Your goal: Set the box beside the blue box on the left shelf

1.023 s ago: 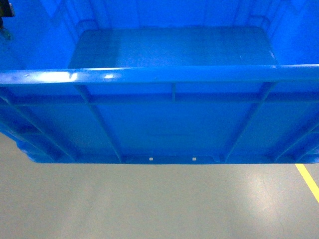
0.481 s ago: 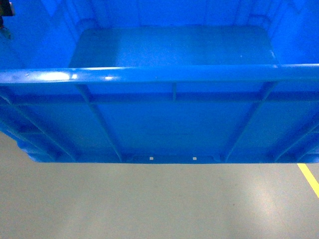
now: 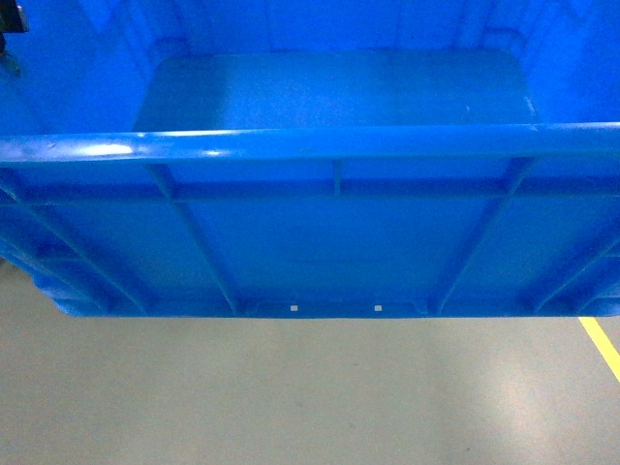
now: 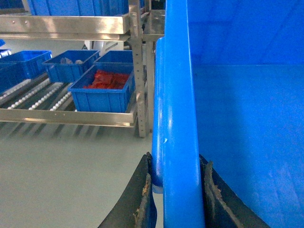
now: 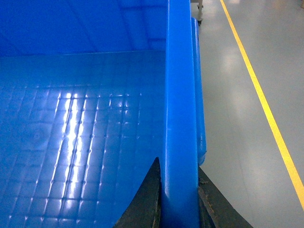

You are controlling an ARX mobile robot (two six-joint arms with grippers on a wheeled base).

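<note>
We hold the box [image 3: 329,232] clear above the grey floor [image 3: 291,397], its near wall facing us. Our left gripper [image 4: 176,199] pinches the box's left rim; our right gripper [image 5: 178,199] pinches its right rim. Left of the box stands the left shelf [image 4: 47,95], carrying smaller blue bins [image 4: 102,92].

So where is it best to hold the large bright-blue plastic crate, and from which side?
By the thick rim of the large bright-blue plastic crate, one gripper per side, fingers straddling it; both grippers already clamp there.
</note>
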